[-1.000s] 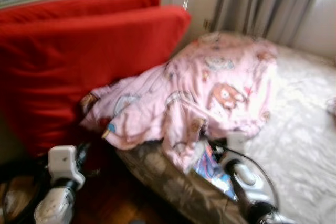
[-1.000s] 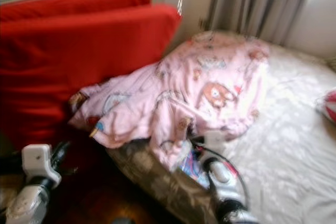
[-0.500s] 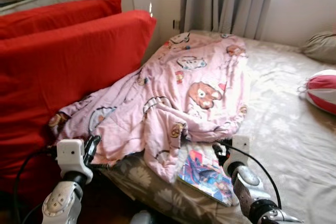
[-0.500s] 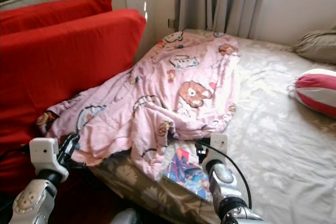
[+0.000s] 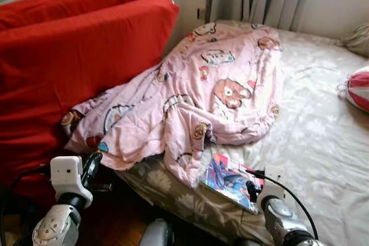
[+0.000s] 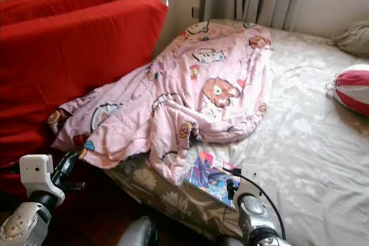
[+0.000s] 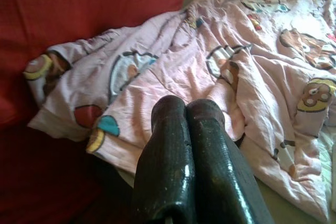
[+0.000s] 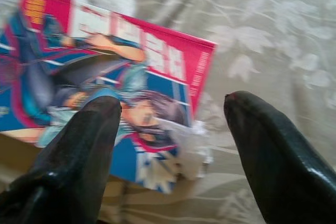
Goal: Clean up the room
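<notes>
While the pink blanket (image 5: 190, 105) sprawls mid-frame, the comic book (image 5: 230, 180) lies low centre at the bed's (image 5: 323, 142) edge. Right gripper (image 8: 170, 116), fingers wide, could nudge it overboard; left gripper (image 7: 186, 111), fingers pressed together, holds nothing.

Left hand (image 7: 186, 109) is raised with fingers pressed together, while right hand (image 8: 170, 109) reaches forward, fingers spread apart.
</notes>
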{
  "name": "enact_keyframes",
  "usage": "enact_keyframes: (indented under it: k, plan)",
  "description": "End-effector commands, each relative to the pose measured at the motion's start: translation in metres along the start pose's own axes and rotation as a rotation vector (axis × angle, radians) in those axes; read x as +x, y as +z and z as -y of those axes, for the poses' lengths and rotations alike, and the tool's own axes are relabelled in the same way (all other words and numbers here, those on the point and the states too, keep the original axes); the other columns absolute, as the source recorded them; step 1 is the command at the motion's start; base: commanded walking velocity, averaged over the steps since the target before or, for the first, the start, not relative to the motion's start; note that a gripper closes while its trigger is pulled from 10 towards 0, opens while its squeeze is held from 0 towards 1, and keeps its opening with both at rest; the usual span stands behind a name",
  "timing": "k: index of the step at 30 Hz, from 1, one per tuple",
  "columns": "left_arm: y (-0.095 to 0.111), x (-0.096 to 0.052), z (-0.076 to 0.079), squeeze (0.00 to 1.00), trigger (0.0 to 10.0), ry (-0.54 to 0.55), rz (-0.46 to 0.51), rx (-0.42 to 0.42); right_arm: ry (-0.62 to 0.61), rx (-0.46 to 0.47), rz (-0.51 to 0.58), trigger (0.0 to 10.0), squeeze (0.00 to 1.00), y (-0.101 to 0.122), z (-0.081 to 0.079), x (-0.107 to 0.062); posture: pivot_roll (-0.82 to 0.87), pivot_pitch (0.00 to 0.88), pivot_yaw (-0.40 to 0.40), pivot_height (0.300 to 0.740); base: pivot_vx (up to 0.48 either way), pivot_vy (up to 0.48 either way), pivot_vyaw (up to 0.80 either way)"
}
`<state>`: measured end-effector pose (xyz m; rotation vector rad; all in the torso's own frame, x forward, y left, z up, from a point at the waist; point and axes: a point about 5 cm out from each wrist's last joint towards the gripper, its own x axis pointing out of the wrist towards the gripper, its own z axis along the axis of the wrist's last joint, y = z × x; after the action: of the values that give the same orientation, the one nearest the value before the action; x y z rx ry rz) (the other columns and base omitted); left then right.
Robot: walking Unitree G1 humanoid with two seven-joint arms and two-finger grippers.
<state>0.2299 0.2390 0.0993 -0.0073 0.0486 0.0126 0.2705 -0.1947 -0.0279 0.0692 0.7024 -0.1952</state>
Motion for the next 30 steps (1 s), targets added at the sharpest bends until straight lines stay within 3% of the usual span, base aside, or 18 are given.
enact_keyframes:
  k: [1, 2, 3, 4, 5, 16, 24, 30]
  plan:
    - [0.008, 0.001, -0.003, 0.00, 10.0, 0.014, 0.014, -0.010, -0.023, 0.012, -0.014, 10.0, 1.00, -0.003, 0.005, -0.001, 0.27, 0.172, 0.021, 0.647, 0.000, 0.000, 0.00]
    - [0.009, 0.002, -0.003, 0.00, 10.0, 0.015, 0.014, -0.012, -0.027, 0.013, -0.023, 10.0, 1.00, -0.005, 0.007, -0.001, 0.27, 0.183, 0.026, 0.647, 0.000, 0.000, 0.00]
    - [0.009, 0.003, -0.003, 0.00, 10.0, 0.015, 0.013, -0.014, -0.022, 0.017, -0.025, 10.0, 0.63, -0.006, 0.007, -0.001, 0.27, 0.191, 0.029, 0.647, 0.000, 0.000, 0.00]
    - [0.010, 0.003, -0.003, 0.00, 10.0, 0.015, 0.013, -0.014, -0.018, 0.021, -0.027, 10.0, 0.63, -0.007, 0.008, -0.001, 0.27, 0.195, 0.031, 0.647, 0.000, 0.000, 0.00]
    - [0.010, 0.003, -0.003, 0.00, 10.0, 0.015, 0.012, -0.015, -0.011, 0.020, -0.028, 10.0, 0.01, -0.008, 0.008, -0.001, 0.27, 0.199, 0.032, 0.647, 0.000, 0.000, 0.00]
    - [0.018, -0.004, 0.002, 0.00, 10.0, 0.002, 0.002, -0.019, -0.029, 0.060, -0.020, 10.0, 0.00, -0.012, 0.010, -0.002, 0.30, 0.291, 0.082, 0.647, 0.000, 0.000, 0.00]
    - [0.022, -0.016, -0.001, 0.00, 10.0, -0.001, -0.015, -0.006, -0.011, 0.137, 0.093, 10.0, 0.00, 0.013, 0.002, 0.000, 0.32, 0.322, 0.100, 0.647, 0.000, 0.000, 0.00]
    - [0.025, -0.019, -0.001, 0.00, 10.0, 0.000, -0.020, -0.004, -0.009, 0.140, 0.109, 10.0, 0.00, 0.018, 0.000, 0.001, 0.33, 0.327, 0.102, 0.647, 0.000, 0.000, 0.00]
